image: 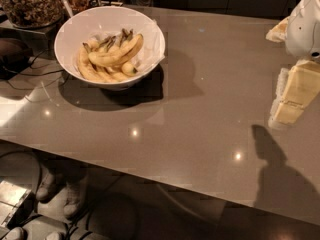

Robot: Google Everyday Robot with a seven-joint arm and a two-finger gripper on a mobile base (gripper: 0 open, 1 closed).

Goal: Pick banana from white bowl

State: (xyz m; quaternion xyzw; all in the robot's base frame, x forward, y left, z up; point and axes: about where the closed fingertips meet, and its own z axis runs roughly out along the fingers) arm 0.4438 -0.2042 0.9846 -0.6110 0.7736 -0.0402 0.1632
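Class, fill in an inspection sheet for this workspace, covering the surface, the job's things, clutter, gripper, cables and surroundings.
Surface: glossy grey-brown table, with light glints and the arm's shadow on it.
Job's things: large round white bowl at the far left, holding a bunch of yellow bananas.
Clutter: dark glass jar of nuts behind the bowl; dark rounded object to the bowl's left.
Gripper: pale two-finger gripper over the table's right edge, well apart from the bowl.
Cables: thin dark cables on the table's left side.
Surroundings: pair of shoes and metal box on the floor below.
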